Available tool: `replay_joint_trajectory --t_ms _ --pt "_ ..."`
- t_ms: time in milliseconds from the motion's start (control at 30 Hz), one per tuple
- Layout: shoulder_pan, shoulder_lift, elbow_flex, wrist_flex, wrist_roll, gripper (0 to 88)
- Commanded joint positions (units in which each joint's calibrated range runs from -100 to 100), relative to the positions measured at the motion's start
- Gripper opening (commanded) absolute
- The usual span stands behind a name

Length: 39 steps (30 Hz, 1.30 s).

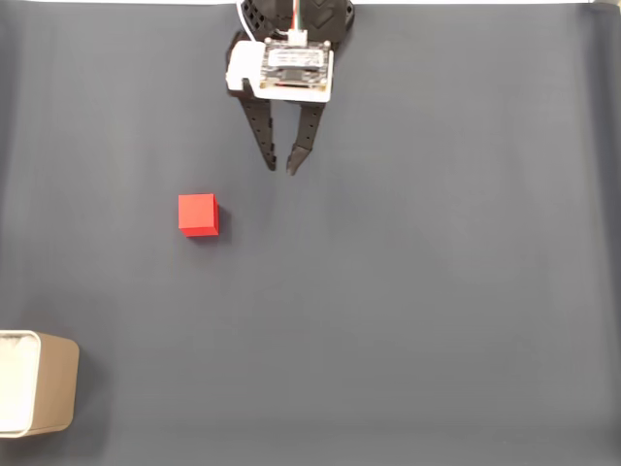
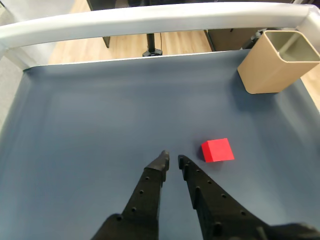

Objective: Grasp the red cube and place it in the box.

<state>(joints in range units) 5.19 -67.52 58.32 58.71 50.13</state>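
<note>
In the fixed view, the box (image 1: 53, 383) was located at the lower left corner of the desk (image 1: 437, 291), partly cut off by the left edge of the frame. A tan, cardboard-coloured outer wall with rounded corners, a white rim and a white interior were observed. To its right and nearer the top edge, the red cube (image 1: 198, 215) was resting flat on the desk, well apart from the box. The cube was seen as a small, plain solid of bright red with matte faces and sharp edges. Further right, at the top edge, the gripper (image 1: 282, 169) was positioned with a white circuit board (image 1: 289, 71) mounted above its two black, tapered fingers. The fingers were nearly closed, with only a narrow gap between the tips, and nothing was held. The desk was covered by a smooth, dark grey-blue mat.

In the wrist view, the black fingers (image 2: 145, 192), studded with small holes, were seen entering from the bottom edge, the gripper (image 2: 173, 161) almost clenched and empty. The red cube (image 2: 217, 150) was lying just right of the fingertips, not touching them. The box (image 2: 267, 70) was standing upright at the far right corner of the desk (image 2: 100, 125).
</note>
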Motion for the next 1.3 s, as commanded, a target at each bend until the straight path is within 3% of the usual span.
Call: replay_joint_trajectory --t_ms 0,867,1267 --pt "3.6 2.7 -6.1 1.0 1.3 4.4" --pt "21.8 26.8 -28.3 3.9 7.5 8.0" --pt "25.5 32.3 -25.9 -5.2 11.2 24.5"
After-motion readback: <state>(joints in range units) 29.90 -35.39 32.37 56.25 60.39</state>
